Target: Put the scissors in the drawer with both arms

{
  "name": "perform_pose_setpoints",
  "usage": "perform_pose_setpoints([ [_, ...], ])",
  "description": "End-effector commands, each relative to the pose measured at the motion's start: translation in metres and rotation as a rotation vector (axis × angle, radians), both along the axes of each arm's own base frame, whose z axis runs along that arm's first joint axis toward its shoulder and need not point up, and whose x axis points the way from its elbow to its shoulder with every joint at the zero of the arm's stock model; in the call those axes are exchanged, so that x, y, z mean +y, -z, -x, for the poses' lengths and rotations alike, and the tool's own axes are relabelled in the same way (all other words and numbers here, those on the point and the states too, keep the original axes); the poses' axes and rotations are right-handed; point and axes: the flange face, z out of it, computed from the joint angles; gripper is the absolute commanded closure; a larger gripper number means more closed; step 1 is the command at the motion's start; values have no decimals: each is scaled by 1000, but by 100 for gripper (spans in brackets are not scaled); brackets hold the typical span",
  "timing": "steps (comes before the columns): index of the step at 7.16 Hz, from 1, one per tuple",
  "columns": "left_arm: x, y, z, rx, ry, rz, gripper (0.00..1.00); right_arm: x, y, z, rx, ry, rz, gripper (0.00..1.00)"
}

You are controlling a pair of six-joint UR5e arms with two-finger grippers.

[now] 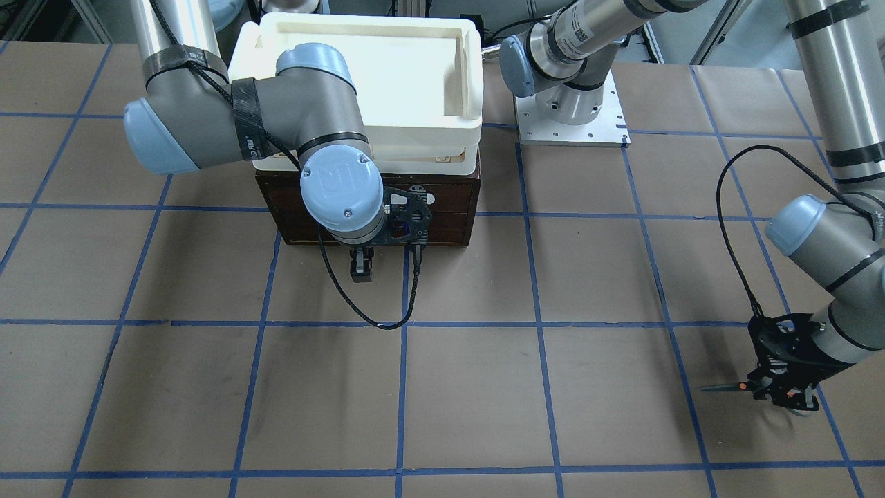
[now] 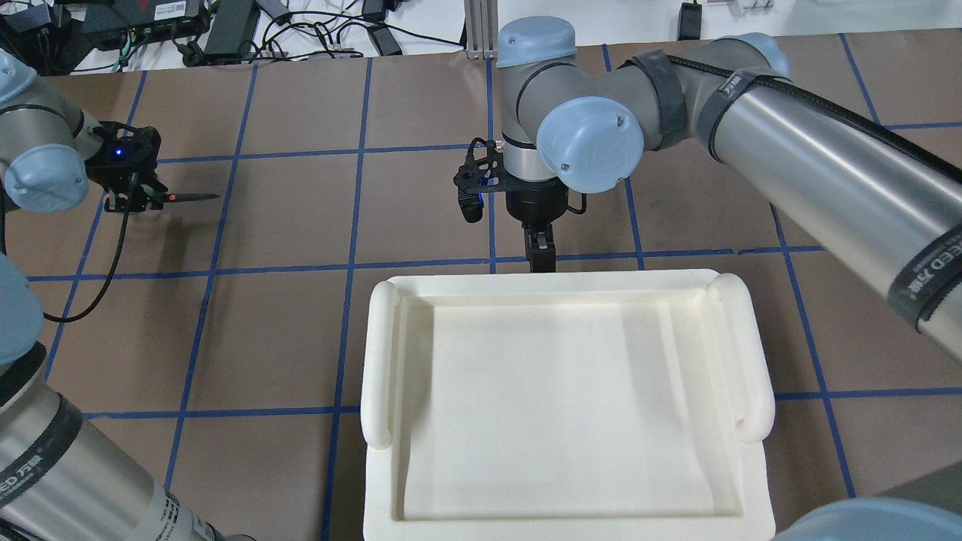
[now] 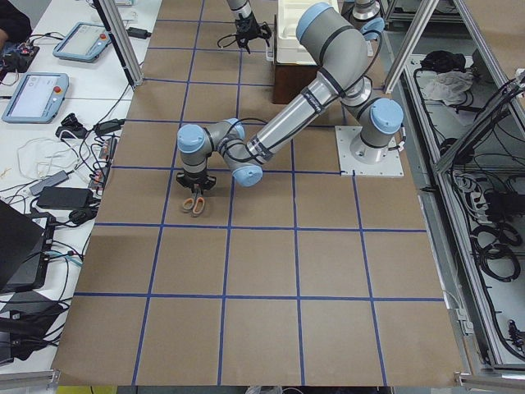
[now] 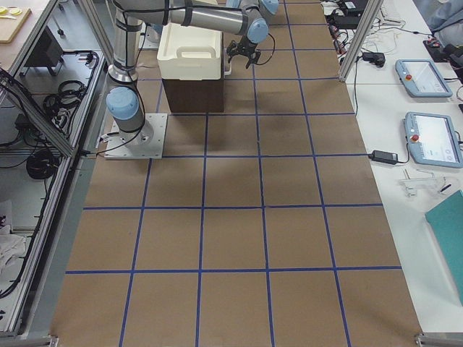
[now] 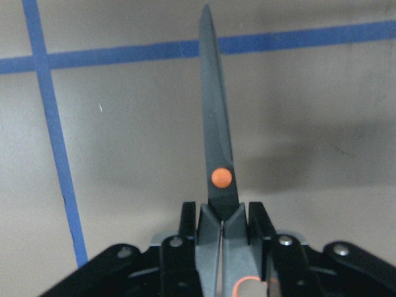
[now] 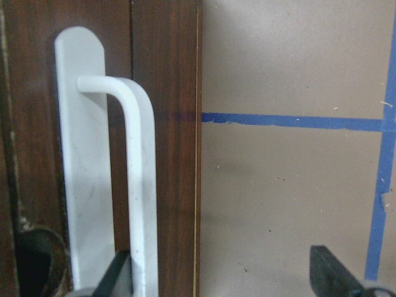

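Observation:
My left gripper (image 1: 780, 387) is shut on the scissors (image 1: 722, 388) at their handles, and the dark blades point out level just above the table. In the left wrist view the scissors (image 5: 216, 136) stick straight out between the fingers (image 5: 187, 230), with the orange pivot dot showing. The drawer (image 1: 442, 214) is shut in its dark-brown box. My right gripper (image 1: 361, 266) is open in front of it. In the right wrist view the white bar handle (image 6: 141, 185) stands just inside one finger (image 6: 117, 279).
A cream-white plastic tray (image 2: 379, 361) sits on top of the drawer box and hides it from overhead. The left arm's base plate (image 1: 572, 117) stands beside the box. Brown paper with blue tape lines covers the table.

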Motion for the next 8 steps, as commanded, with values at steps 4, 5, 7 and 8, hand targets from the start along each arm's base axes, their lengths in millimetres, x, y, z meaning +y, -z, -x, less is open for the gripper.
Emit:
perform_pose_setpoints([
  [4, 24, -116, 96, 56, -53, -29, 100, -5, 3, -1, -5, 0, 13, 0],
  [5, 30, -131, 99, 59, -75, -22, 100, -7, 0, -1, -7, 1, 24, 0],
  [7, 35, -141, 101, 58, -79, -23, 100, -13, -1, -3, -19, -2, 64, 0],
  [8, 37, -148, 101, 53, -78, -14, 100, -16, -4, -4, -29, -14, 87, 0],
])
